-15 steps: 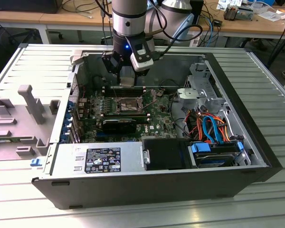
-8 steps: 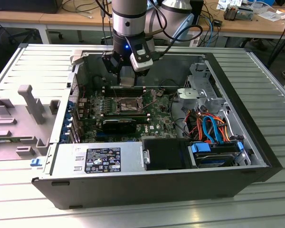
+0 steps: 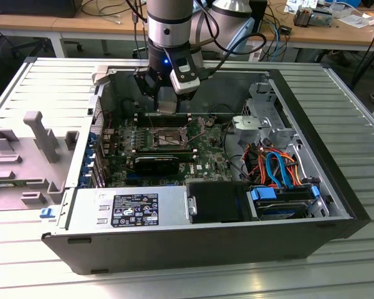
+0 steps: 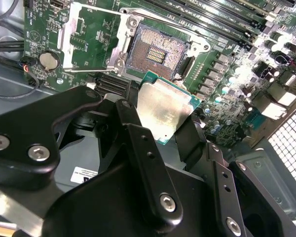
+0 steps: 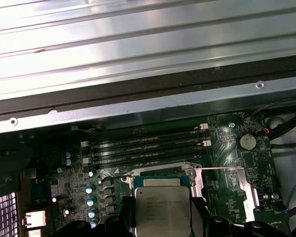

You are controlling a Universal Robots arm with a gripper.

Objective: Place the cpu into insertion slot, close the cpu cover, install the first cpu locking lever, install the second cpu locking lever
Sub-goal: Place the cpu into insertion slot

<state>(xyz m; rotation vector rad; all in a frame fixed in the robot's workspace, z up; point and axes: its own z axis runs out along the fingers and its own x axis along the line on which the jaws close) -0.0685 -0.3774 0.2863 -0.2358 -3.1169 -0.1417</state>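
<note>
An open case (image 3: 193, 249) lies on a ribbed metal table (image 3: 349, 99). Inside it, a green motherboard (image 3: 209, 159) sits beside orange and blue cables (image 3: 275, 167). A silver power supply (image 3: 128, 208) runs along the near wall, with a black shroud (image 3: 215, 202) just beside it. Memory slots (image 5: 148, 146) and a coin battery (image 5: 246, 141) appear in the first wrist view. Grey blocks (image 3: 40, 134) stand on the exterior view's left

Electronics lab; cable-strewn workbenches (image 3: 62, 25)
</note>
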